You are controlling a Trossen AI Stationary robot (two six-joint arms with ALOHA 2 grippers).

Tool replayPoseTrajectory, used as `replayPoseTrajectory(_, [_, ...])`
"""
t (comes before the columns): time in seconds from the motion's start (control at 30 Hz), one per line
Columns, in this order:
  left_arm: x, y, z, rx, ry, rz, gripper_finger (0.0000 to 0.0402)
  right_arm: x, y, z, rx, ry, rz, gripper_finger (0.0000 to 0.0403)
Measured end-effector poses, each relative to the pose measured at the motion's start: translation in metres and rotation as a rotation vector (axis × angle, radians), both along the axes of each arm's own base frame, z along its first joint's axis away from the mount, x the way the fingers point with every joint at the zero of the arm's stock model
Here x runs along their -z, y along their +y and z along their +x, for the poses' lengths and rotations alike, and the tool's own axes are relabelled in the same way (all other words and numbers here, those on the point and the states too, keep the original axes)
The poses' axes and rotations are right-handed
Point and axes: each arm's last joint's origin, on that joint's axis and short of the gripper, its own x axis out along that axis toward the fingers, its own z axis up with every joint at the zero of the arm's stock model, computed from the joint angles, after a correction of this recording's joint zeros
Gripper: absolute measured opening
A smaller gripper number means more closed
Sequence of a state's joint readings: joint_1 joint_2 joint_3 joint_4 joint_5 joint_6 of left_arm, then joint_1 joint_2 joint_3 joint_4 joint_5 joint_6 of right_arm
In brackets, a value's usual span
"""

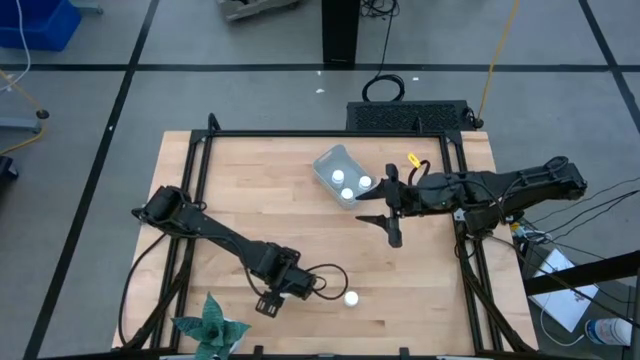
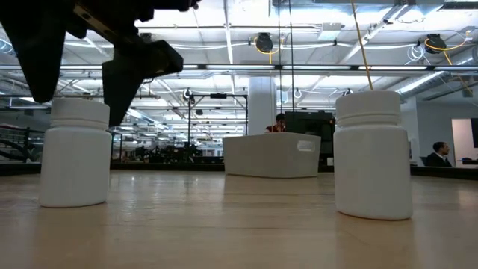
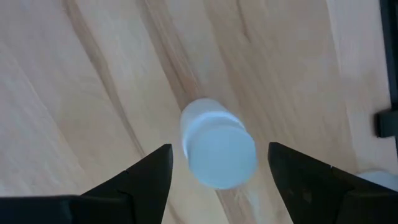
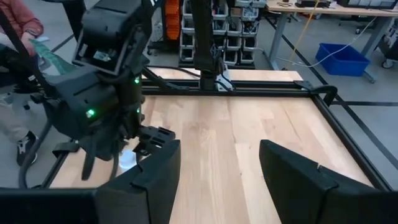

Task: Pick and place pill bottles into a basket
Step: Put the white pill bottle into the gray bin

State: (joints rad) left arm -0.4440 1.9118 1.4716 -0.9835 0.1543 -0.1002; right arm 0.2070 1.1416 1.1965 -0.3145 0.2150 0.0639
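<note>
The light grey-blue basket (image 1: 335, 162) stands at the table's far middle, with white pill bottles (image 1: 338, 178) inside it; it also shows in the low view (image 2: 272, 155). Two more bottles stand upright on the table near the front edge. One (image 3: 217, 149) (image 2: 75, 153) stands between the fingers of my left gripper (image 3: 221, 180) (image 1: 268, 303), which is open, points down and touches nothing; in the high view the gripper hides this bottle. The other bottle (image 1: 351, 298) (image 2: 373, 157) stands free to its right. My right gripper (image 1: 392, 228) is open and empty, right of the basket.
A green star-shaped plant (image 1: 210, 330) sits at the near left corner. A black frame (image 1: 195, 150) runs along the table's edges. Bare wood lies between the basket and the front bottles. People show in the room beyond the table (image 2: 441, 153).
</note>
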Motion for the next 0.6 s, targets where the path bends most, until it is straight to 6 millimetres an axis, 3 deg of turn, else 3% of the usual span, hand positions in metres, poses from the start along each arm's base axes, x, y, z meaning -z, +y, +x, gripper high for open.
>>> replayPoseTrajectory(0.6, [0.0006, 0.0007, 0.0042, 0.036, -0.047, -0.009, 0.0271, -0.0003, 0.0, 0.0001, 0.004, -0.003, 0.006, 0.0209])
